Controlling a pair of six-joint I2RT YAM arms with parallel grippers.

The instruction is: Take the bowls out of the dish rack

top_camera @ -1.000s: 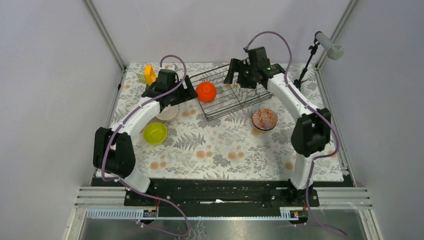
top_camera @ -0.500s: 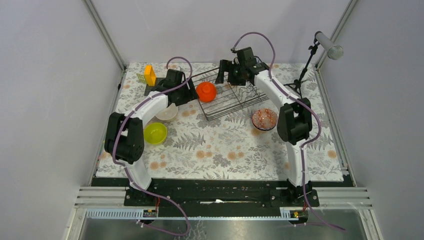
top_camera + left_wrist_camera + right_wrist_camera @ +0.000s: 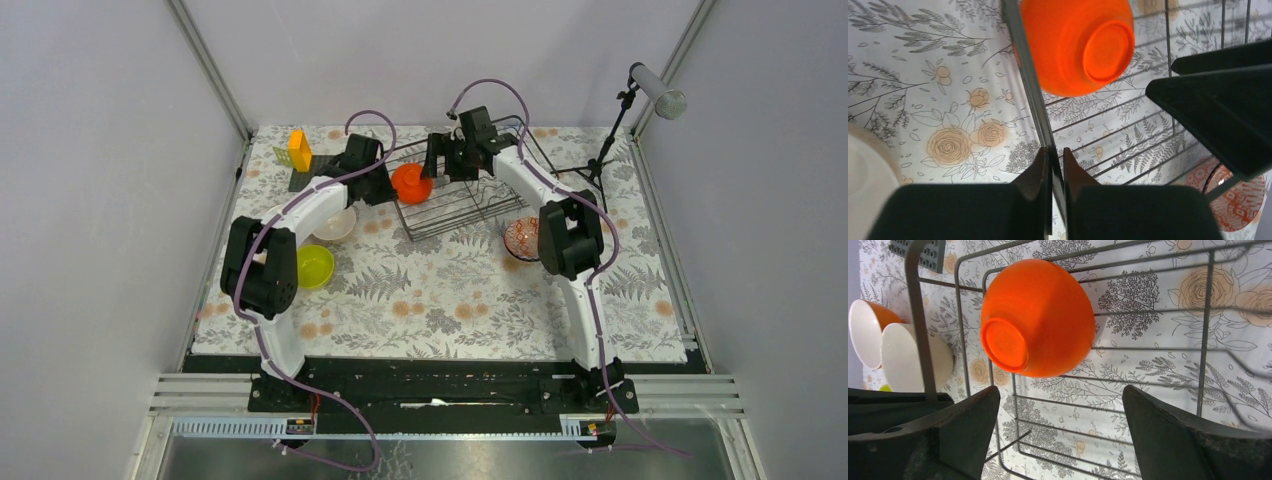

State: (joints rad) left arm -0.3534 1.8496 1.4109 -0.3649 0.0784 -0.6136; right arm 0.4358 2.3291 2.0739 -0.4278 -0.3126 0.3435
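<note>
One orange bowl [image 3: 411, 183] lies tilted in the left end of the dark wire dish rack [image 3: 470, 208], its base showing [image 3: 1075, 45] [image 3: 1035, 317]. My left gripper [image 3: 1057, 152] is shut on the rack's left rim wire [image 3: 1028, 85], just beside that bowl. My right gripper [image 3: 1060, 395] hangs open over the rack floor, close to the orange bowl, with nothing between its fingers. Outside the rack on the mat sit a cream bowl [image 3: 335, 225], a yellow-green bowl [image 3: 313, 267] and a pink patterned bowl [image 3: 522, 238].
An orange-yellow block [image 3: 299, 150] stands on a dark grey plate [image 3: 303, 180] at the back left. A second orange bowl [image 3: 868, 332] leans next to the cream bowl [image 3: 913, 357]. A black stand [image 3: 610, 140] rises at the back right. Grey walls enclose the mat.
My left gripper has moved right to the rack's rim and shut on it. My right arm has swung left over the rack toward the orange bowl, still open.
</note>
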